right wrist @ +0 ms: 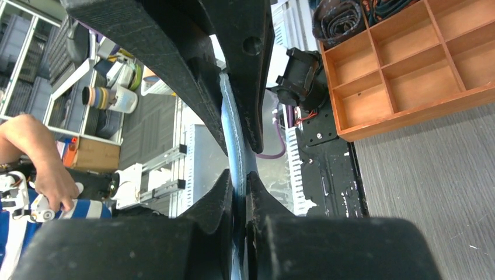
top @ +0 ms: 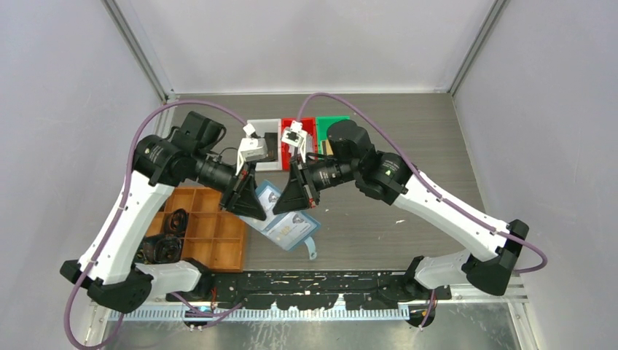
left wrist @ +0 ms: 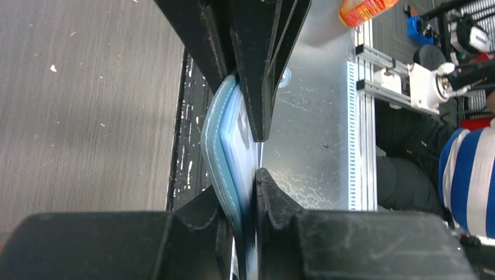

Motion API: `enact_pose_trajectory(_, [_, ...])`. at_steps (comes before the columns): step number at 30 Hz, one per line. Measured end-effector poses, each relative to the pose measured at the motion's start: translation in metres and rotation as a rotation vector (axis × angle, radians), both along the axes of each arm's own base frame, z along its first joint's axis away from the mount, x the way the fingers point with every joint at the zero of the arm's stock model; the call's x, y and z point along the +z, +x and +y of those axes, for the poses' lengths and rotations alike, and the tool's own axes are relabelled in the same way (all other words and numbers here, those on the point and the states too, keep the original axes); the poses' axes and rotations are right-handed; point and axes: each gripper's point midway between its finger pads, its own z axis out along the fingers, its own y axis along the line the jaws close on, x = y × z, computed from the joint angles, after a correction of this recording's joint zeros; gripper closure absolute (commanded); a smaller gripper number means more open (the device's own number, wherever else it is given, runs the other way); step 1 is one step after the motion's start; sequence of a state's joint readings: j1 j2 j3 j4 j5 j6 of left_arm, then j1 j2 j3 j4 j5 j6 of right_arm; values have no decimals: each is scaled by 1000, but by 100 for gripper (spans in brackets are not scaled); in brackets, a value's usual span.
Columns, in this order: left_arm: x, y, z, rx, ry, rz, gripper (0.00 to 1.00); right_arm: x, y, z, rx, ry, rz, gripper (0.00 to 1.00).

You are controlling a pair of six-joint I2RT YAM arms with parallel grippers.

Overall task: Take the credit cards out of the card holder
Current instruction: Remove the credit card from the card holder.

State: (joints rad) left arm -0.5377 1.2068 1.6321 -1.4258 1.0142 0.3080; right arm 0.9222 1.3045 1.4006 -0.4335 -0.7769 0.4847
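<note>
Currently both arms meet mid-table at the open light blue card holder, its long axis running far-left to near-right. The left gripper and right gripper each clamp its far edge; the credit cards sit pocketed nearest the left one.

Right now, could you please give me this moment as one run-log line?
left gripper: shut on card holder | right gripper: shut on card holder | card holder: open between them
</note>
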Motion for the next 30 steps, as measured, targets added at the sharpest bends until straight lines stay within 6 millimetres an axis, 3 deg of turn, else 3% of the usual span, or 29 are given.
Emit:
enact_pose_trajectory(2, [-2, -2, 1, -30, 10, 10, 96, 0, -2, 1, 16, -5, -2, 98])
enact_pose_trajectory(6, [-7, -5, 2, -64, 26, 63, 100, -4, -4, 1, 45, -28, 18, 46])
enact_pose_trajectory(9, [-11, -4, 0, -57, 34, 89, 100, -5, 5, 3, 4, -34, 25, 32])
enact_pose_trajectory(13, [-20, 4, -2, 43, 39, 128, 100, 0, 43, -7, -192, -42, -7, 29])
enact_pose_trajectory(16, [-28, 27, -1, 219, 29, 159, 100, 16, 84, -37, -468, -47, -45, 29])
enact_pose_trajectory(18, [-30, 47, 0, 337, 13, 181, 100, 36, 97, -59, -605, -8, -74, 31])
enact_pose_trajectory(21, [-31, 78, 2, 493, -18, 217, 100, 73, 87, -82, -684, 112, -83, 36])
enact_pose_trajectory(24, [-28, 94, 1, 571, -53, 252, 100, 94, 70, -82, -651, 239, -31, 40])
enact_pose_trajectory(26, [-21, 97, -2, 581, -81, 274, 100, 91, 64, -73, -611, 270, 19, 41])
enact_pose_trajectory(30, [-5, 93, -7, 561, -139, 301, 100, 51, 69, -41, -544, 219, 139, 47])
